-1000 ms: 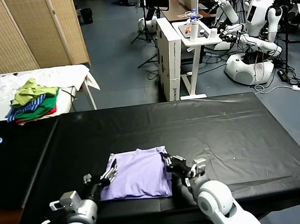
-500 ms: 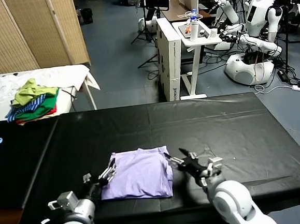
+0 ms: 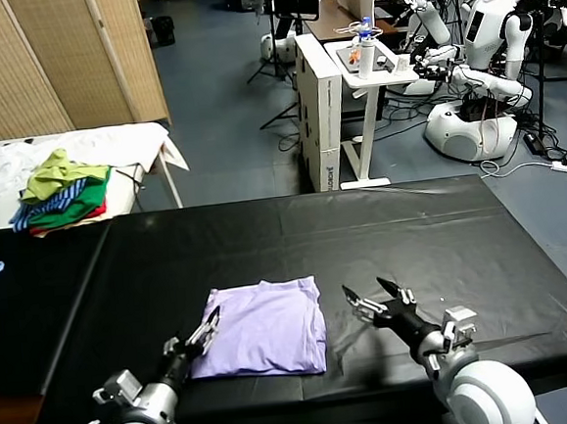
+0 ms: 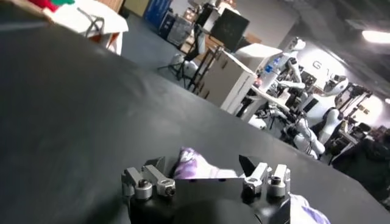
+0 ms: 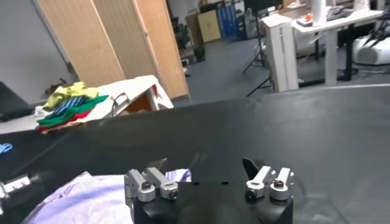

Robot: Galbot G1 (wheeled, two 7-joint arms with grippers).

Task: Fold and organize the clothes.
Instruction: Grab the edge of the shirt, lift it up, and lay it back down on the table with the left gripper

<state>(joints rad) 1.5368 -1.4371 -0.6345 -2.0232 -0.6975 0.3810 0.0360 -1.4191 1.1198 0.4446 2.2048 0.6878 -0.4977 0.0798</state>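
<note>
The right gripper (image 3: 379, 297) is hanging over bare black table (image 3: 442, 229) just to the right of the folded T-shirt (image 3: 263, 328), its fingers spread wide and holding nothing, with a clear gap between its tips and the cloth's right edge. Across the shirt, the left gripper (image 3: 207, 329) is sitting right at the garment's left edge, jaws also parted and empty, the fingertips hovering several centimetres above the fabric. The lavender T-shirt is lying flat as a neat, roughly square packet near the front edge of the table, between the two grippers. Now the risk, as I'm reading it: if that left gripper is dropping down to the hem, any sideways or upward move could be snagging a layer and peeling the fold open, since thin soft fabric like this is giving way easily. The same goes for the right side if those open fingers are swinging back in low across the top layer. There's also the table's front edge close by, so a drag toward the robot could be pulling the packet over it. As for orientation, the packet is nearly as wide as it is deep, its slightly longer run looking left to right along the table's front, with the bunched, seam-like edge facing away from the robot.
</note>
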